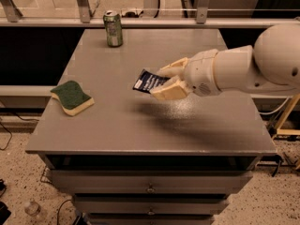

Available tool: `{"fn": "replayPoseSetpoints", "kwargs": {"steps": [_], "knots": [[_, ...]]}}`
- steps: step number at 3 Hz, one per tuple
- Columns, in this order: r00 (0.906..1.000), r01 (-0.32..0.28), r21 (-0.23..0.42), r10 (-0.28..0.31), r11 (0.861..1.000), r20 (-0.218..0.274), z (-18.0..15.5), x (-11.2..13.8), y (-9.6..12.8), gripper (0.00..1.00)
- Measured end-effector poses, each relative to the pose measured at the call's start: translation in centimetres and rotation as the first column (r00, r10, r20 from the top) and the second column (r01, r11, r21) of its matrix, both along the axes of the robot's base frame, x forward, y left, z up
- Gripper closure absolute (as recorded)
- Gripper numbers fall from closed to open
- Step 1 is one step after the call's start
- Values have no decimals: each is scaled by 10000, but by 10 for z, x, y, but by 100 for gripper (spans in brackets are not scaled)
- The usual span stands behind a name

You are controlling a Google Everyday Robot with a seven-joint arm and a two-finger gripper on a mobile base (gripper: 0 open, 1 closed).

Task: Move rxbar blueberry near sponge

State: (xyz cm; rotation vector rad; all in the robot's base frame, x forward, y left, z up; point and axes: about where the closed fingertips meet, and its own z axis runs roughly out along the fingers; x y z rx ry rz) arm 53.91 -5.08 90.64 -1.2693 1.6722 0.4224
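The rxbar blueberry (147, 81), a flat bar in a dark navy wrapper with white lettering, is held in the air above the middle of the grey table (117, 125). My gripper (165, 82) reaches in from the right on a white arm and is shut on the bar's right end. The sponge (71, 97), dark green on top with pale yellow foam below, lies flat near the table's left edge. The bar is well to the right of the sponge, and apart from it.
A green soda can (113, 28) stands upright at the table's back left. A metal rail (140, 22) runs behind the table. Drawers (150, 184) sit under the tabletop. A wooden stand (286, 118) is at the right.
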Motion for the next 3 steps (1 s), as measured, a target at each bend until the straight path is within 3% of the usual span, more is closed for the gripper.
{"fn": "replayPoseSetpoints", "kwargs": {"steps": [2,3], "knots": [[9936,-1110,-582,1095,9921,-289,-32,-31,75,100],[9814,-1886,-774,1849,9790,-517,-41,-45,109,100]]}}
